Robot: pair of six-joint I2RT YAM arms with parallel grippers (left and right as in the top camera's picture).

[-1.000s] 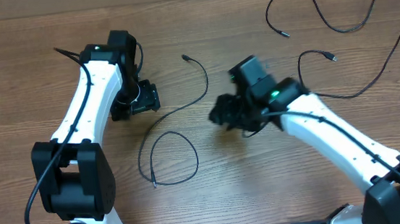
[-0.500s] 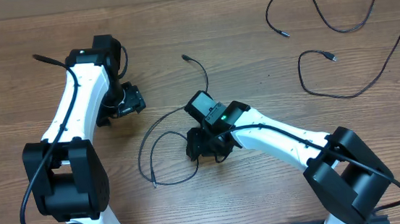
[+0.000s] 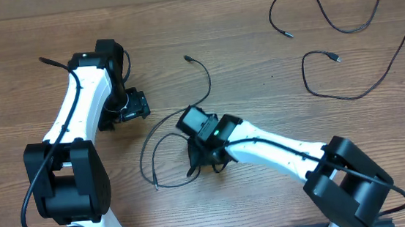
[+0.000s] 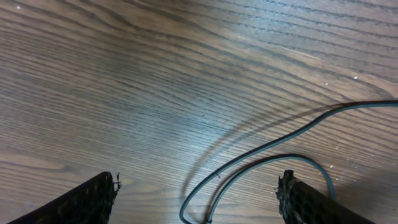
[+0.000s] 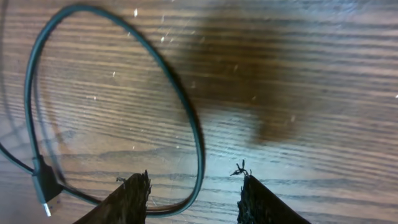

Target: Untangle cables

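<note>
A: Status req'd: where is the thin black looped cable (image 5: 198, 134) being seen w.r.t. the right gripper (image 5: 194, 180)?

B: Directly below it, flat on the brown wood-grain table (image 5: 311, 93); one arc of the loop is being straddled by the fingers, nearer the picture-left one; nothing is being pinched yet; jaws are standing apart.

A: Long axis at that spot?

B: The strand is running lengthwise through the gap, i.e. across the closing direction; a straight pinch is being judged feasible w/o wrist rotation.

A: And the left gripper (image 4: 199, 180)?

B: Spread wide, empty; two strands of the same cable are being seen just ahead of its fingers, untouched; the right arm is being judged nearer the loop.
</note>
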